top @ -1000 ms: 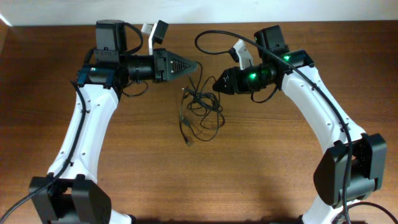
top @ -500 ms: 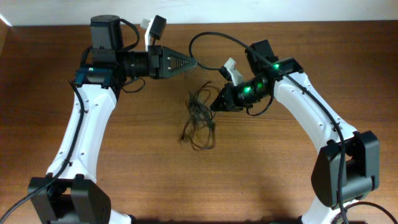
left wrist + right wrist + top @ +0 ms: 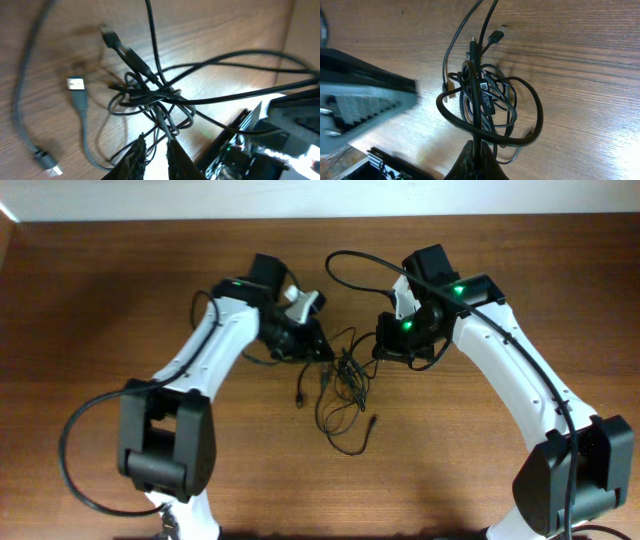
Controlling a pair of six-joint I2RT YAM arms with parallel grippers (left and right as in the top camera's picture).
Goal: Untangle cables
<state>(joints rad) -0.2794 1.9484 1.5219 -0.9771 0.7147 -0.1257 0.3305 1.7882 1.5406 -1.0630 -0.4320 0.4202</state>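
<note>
The cables (image 3: 345, 380) lie as a loose tangle of thin black cords mid-table, between my two grippers. In the left wrist view the knot (image 3: 150, 95) sits just beyond my left gripper (image 3: 156, 139), whose jaws stand narrowly apart with a few strands crossing between the tips. A grey cord with a silver plug (image 3: 75, 85) trails off to the left. My right gripper (image 3: 476, 150) is shut on one black cord that rises straight from the fingers into the cables (image 3: 485, 100). From overhead, the left gripper (image 3: 322, 355) is at the tangle's left side and the right gripper (image 3: 383, 348) at its right.
The wooden table (image 3: 150, 300) runs to a pale wall along the back. A thick black arm cable (image 3: 345, 260) loops above the right wrist. The left arm's grey gripper body (image 3: 360, 105) fills the left of the right wrist view, close to the tangle.
The left arm has swung down and in from the back, bringing its gripper to the tangle. The right gripper has shut on a cord and pulled it rightward. The tangle has spread.
</note>
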